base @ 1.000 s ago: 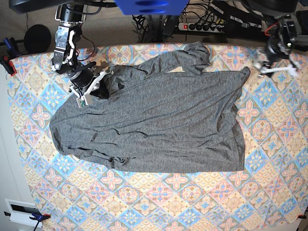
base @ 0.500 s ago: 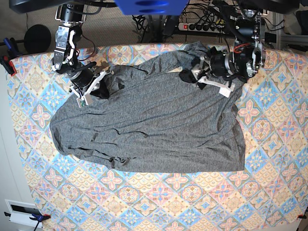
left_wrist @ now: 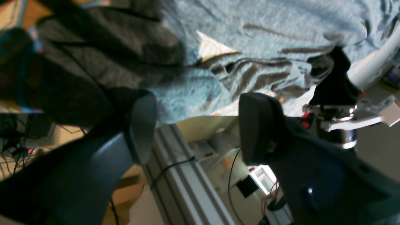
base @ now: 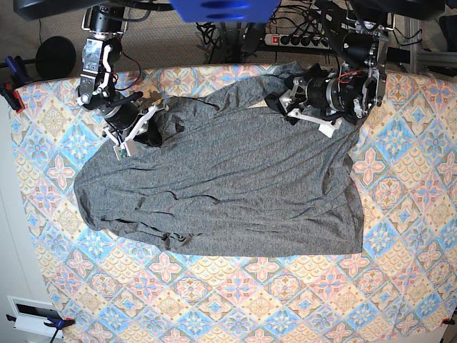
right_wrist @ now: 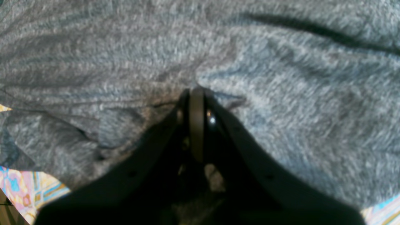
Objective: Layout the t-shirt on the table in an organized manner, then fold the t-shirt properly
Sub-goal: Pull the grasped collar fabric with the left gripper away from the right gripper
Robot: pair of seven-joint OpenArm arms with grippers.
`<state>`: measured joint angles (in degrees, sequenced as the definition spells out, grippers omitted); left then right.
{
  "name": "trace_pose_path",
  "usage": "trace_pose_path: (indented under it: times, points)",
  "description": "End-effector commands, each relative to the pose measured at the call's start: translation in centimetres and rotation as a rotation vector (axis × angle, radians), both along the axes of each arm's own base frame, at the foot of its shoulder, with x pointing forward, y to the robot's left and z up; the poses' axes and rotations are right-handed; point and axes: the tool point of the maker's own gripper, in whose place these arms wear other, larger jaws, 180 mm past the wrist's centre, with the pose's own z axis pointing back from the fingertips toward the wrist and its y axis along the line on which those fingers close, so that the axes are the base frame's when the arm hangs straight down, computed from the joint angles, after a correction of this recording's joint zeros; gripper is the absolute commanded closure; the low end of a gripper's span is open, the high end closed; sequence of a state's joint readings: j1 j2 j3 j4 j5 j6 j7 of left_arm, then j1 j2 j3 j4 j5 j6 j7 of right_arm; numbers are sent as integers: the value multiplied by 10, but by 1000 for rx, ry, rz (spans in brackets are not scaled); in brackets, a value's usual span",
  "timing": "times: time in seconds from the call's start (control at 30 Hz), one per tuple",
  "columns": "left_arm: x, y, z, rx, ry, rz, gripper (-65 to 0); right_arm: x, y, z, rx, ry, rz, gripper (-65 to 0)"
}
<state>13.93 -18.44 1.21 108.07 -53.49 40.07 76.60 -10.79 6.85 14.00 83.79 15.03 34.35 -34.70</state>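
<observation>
The dark heather-grey t-shirt [base: 228, 186] lies spread and wrinkled across the table [base: 285, 300], with one sleeve bunched at the far edge. My right gripper [base: 148, 134] sits on the shirt's far-left part. In the right wrist view this right gripper [right_wrist: 197, 93] is shut, pinching a pucker of the t-shirt [right_wrist: 281, 93]. My left gripper [base: 280, 104] hovers over the bunched sleeve at the far middle. Seen from the left wrist, that left gripper [left_wrist: 197, 125] is open, its fingers [left_wrist: 142, 125] just short of the t-shirt [left_wrist: 250, 37], with nothing between them.
A power strip [base: 300, 39] and cables lie behind the table's far edge. Clamps [base: 13, 96] hold the cloth at the left edge. A white device [base: 32, 314] sits off the near-left corner. The patterned cloth shows bare along the near side and the right.
My left arm has swung in from the table's far-right corner to the bunched sleeve, still open. The right gripper and the shirt's lie are unchanged.
</observation>
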Motion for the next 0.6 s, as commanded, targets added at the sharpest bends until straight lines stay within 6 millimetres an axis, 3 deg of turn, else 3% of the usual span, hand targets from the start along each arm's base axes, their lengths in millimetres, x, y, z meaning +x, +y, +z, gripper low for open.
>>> trace_pose_path:
  times: [0.0,0.17,0.27,0.4,0.57]
  points:
    - [-6,7,4,6,5,-22,-401,-43,-33,-40,-209,234,10,0]
    - [-26,27,9,75,4,-71,-401,-43,-34,-40,-209,237,6,0]
    - [-57,16,21,25,34,-136,-400,-43,-34,-40,-209,237,6,0]
    - [-99,-17,15,-27,123,-338,-400,-42,-34,-40,-208,235,6,0]
    - [-113,-15,-11,131,100,-462,-400,-41,-33,-40,-208,234,9,0]
